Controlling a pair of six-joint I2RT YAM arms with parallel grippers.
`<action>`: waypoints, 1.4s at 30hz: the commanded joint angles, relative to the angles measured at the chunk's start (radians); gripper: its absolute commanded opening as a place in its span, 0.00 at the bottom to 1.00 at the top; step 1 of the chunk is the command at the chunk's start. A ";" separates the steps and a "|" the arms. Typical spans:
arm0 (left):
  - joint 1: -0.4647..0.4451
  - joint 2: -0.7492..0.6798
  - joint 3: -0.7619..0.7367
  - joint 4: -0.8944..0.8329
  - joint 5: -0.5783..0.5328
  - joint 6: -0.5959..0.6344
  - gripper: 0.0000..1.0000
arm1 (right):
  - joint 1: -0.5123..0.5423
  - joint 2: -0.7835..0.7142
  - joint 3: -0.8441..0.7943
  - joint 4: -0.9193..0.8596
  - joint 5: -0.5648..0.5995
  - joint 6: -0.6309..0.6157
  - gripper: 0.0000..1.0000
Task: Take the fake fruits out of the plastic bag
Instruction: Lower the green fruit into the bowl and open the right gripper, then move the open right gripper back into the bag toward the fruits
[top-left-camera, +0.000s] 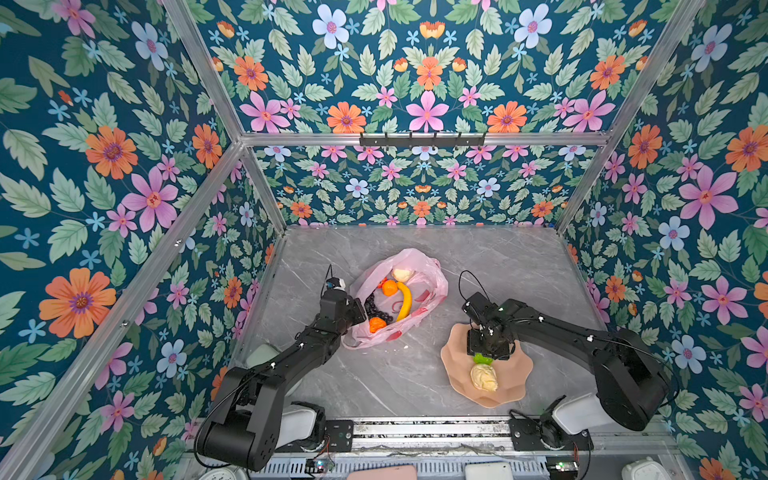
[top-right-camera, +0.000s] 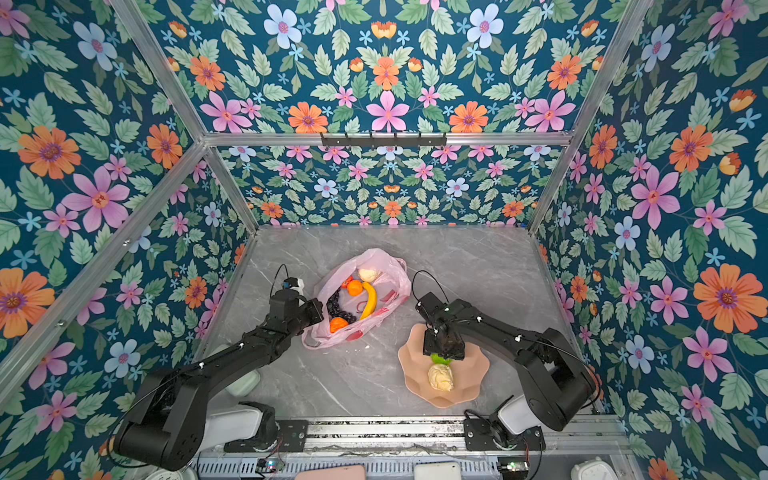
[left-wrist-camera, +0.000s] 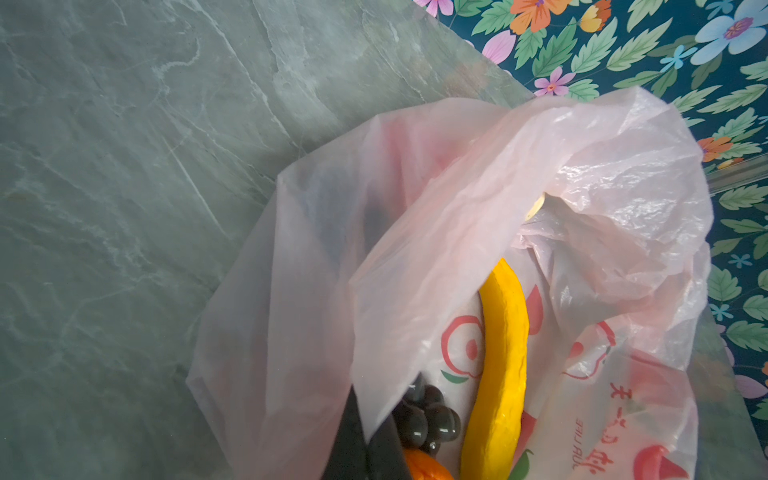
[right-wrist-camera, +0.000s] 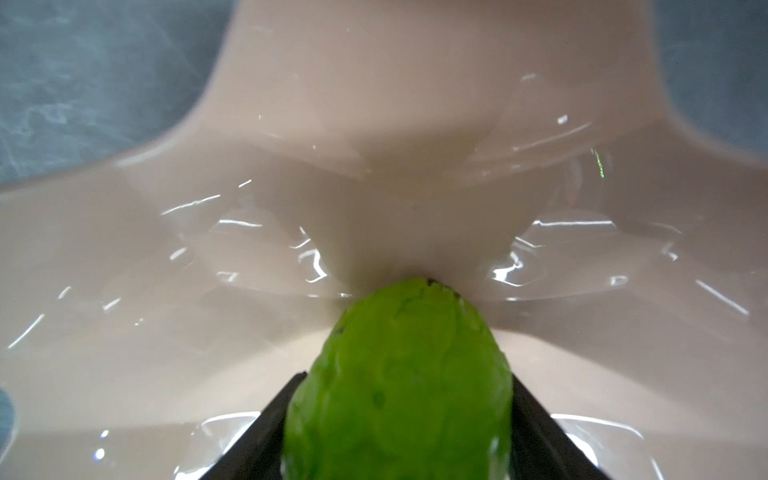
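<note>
The pink plastic bag (top-left-camera: 432, 286) (top-right-camera: 392, 276) lies open on the grey table. Inside it are a yellow banana (top-left-camera: 405, 301) (left-wrist-camera: 503, 353), dark grapes (top-left-camera: 374, 309) (left-wrist-camera: 432, 419), two oranges (top-left-camera: 389, 287) (top-left-camera: 377, 324) and a pale cream lump (top-left-camera: 402, 274). My left gripper (top-left-camera: 360, 318) (left-wrist-camera: 365, 436) is shut on the bag's near-left rim film, holding the mouth up. My right gripper (top-left-camera: 484, 353) (right-wrist-camera: 407, 376) hangs low over the peach plate (top-left-camera: 511, 386) (right-wrist-camera: 374, 124), its fingers pressing both sides of a bumpy green fruit (top-left-camera: 482, 358) (top-right-camera: 440, 359) (right-wrist-camera: 399, 374). A second cream lump (top-left-camera: 483, 377) rests on the plate.
Floral walls with aluminium posts (top-left-camera: 266, 195) enclose the table on three sides. A metal rail (top-left-camera: 428, 428) with both arm bases runs along the front edge. A pale green object (top-left-camera: 259, 355) sits under the left arm.
</note>
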 joint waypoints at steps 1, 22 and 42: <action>0.000 0.001 0.008 -0.011 -0.011 0.002 0.00 | 0.001 0.007 -0.004 0.017 0.003 0.013 0.71; 0.001 -0.005 0.012 -0.009 -0.008 0.002 0.00 | 0.001 -0.032 0.036 -0.050 0.043 0.001 0.85; -0.011 0.002 0.098 -0.066 0.005 -0.034 0.00 | 0.050 0.010 0.429 0.220 0.037 0.041 0.79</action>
